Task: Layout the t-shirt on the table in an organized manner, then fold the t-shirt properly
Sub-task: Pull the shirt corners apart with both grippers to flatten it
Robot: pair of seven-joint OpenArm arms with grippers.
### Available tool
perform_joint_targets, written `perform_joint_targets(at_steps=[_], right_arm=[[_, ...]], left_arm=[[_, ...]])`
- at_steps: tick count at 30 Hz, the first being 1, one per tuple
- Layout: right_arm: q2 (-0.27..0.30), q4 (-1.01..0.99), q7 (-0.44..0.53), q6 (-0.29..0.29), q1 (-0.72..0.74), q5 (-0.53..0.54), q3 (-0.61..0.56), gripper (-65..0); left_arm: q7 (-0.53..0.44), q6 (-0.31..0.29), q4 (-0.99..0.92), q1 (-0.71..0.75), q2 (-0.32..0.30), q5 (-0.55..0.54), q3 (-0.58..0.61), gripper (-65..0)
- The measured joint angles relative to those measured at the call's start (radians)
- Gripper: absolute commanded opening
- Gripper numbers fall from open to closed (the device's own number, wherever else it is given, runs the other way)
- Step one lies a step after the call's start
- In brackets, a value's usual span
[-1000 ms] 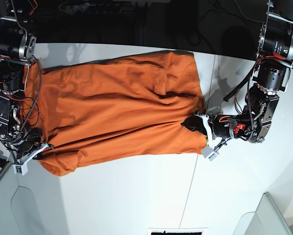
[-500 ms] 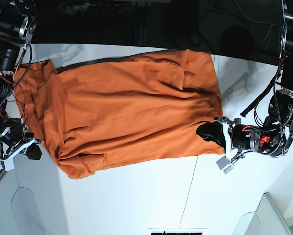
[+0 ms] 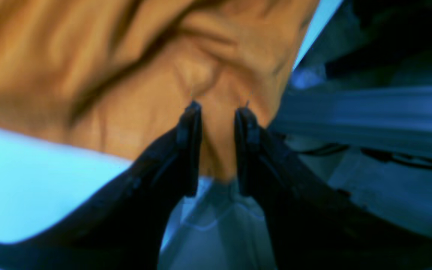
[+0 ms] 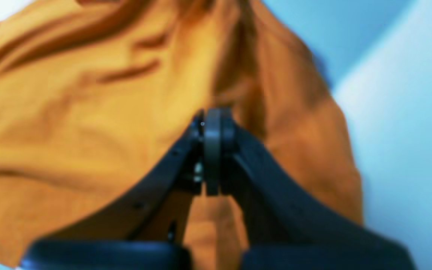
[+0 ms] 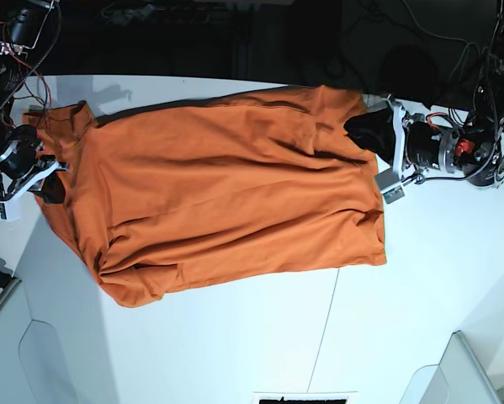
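Both grippers, left (image 5: 371,135) and right (image 5: 50,187), are above opposite edges of the shirt (image 5: 226,189), apparently to stretch it flat on the table (image 5: 235,337).

Left gripper (image 3: 218,112) fingers parted; right gripper (image 4: 212,120) closed.

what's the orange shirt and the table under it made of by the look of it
The t-shirt looks like soft matte knit cloth: it drapes in folds and wrinkles and bunches at its edges. The table looks like hard, smooth white panel, probably laminate or painted board, with a thin dark seam and soft reflections.
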Motion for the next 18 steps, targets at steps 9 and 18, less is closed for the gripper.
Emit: perform_joint_targets(at_steps=[9,18], right_arm=[[0.0,0.001,0.0,0.004,-0.069,0.011,0.01,-65.0],[0.002,-0.102,0.083,0.015,-0.06,-0.026,-0.079,-65.0]], left_arm=[[-0.11,0.0,0.002,0.154,0.017,0.135,-0.127,-46.9],[-0.2,0.0,-0.002,0.154,0.15,0.249,-0.127,-47.0]])
